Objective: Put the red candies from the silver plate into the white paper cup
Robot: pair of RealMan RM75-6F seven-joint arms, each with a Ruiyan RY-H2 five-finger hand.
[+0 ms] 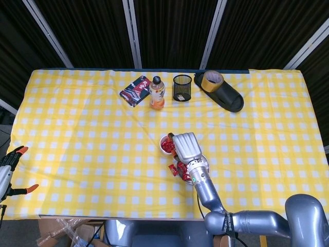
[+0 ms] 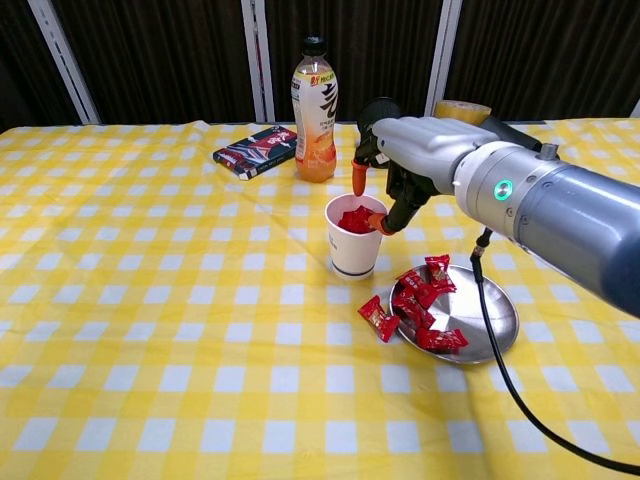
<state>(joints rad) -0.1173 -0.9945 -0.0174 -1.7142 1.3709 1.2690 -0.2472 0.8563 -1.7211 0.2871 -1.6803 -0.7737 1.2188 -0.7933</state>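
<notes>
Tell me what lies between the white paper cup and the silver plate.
In the chest view, only bare checked cloth separates the white paper cup from the silver plate; a stray candy sits just off the plate's left rim.

Yellow-and-white checked tablecloth (image 1: 77,134) over table, dark curtains (image 1: 169,31) behind, pale metal struts (image 1: 131,31)

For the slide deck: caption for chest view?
Right hand open over white paper cup of red candies.
</notes>
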